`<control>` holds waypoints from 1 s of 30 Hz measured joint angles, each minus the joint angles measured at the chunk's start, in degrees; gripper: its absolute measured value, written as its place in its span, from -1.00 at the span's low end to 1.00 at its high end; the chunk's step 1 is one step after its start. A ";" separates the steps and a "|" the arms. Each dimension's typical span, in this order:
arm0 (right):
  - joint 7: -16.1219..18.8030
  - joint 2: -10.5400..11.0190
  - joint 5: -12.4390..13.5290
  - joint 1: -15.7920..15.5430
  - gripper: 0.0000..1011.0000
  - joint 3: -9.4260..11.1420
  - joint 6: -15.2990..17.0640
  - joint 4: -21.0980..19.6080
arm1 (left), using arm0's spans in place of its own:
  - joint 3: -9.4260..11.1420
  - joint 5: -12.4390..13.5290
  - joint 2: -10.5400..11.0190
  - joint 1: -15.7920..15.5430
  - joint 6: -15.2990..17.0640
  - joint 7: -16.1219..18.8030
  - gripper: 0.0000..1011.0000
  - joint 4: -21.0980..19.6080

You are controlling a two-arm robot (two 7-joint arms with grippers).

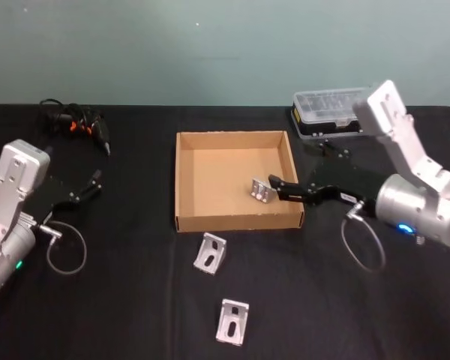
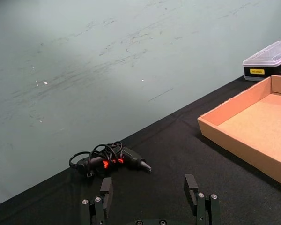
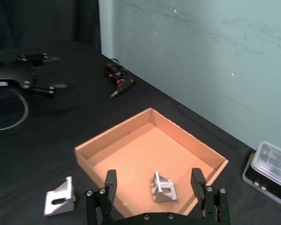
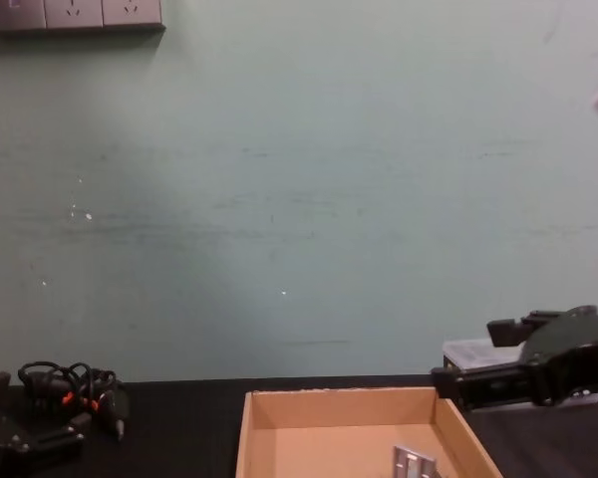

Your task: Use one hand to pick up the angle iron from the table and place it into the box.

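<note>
Over right wall of shallow tan cardboard box [image 1: 232, 222], I see black two-fingered right hand [image 1: 277, 189] spread open, empty. Small silver metal angle iron [image 1: 261, 190] lies on box floor just ahead of it. Black left hand [image 1: 86, 187] parked open near left edge of matte black table [image 1: 135, 300].

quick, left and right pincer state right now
Left pincer: open, holding nothing.
Right pincer: open, holding nothing; an angle iron lies in the box just ahead of it.
</note>
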 joint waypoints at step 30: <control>7.37 11.19 3.38 -7.68 0.99 -7.42 -0.15 -12.20 | 0.00 0.00 0.00 0.00 0.00 0.00 0.98 0.00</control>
